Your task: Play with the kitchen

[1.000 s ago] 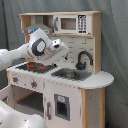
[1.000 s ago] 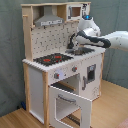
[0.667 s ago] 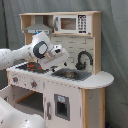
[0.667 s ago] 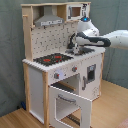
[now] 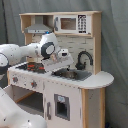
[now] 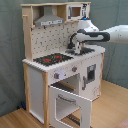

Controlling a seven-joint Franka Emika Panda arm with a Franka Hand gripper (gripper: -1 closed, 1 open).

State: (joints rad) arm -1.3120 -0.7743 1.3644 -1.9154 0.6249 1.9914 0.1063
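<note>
Since a second ago the white robot arm (image 5: 22,51) has dropped lower, bringing its gripper (image 5: 64,60) down over the grey sink (image 5: 72,74) of the tall white and light-wood toy kitchen (image 6: 60,65), which fills the middle of both exterior views. The gripper is spread open. In the second exterior view the black stovetop with red burners (image 6: 50,59) lies at about nine o'clock from the sink (the black faucet (image 5: 85,56) at two o'clock in the first exterior view), and the oven door (image 6: 70,106) hangs open.

white arm (image 6: 112,34) reaching out level, wrist bent downward, end effector (image 5: 64,65) low
</note>
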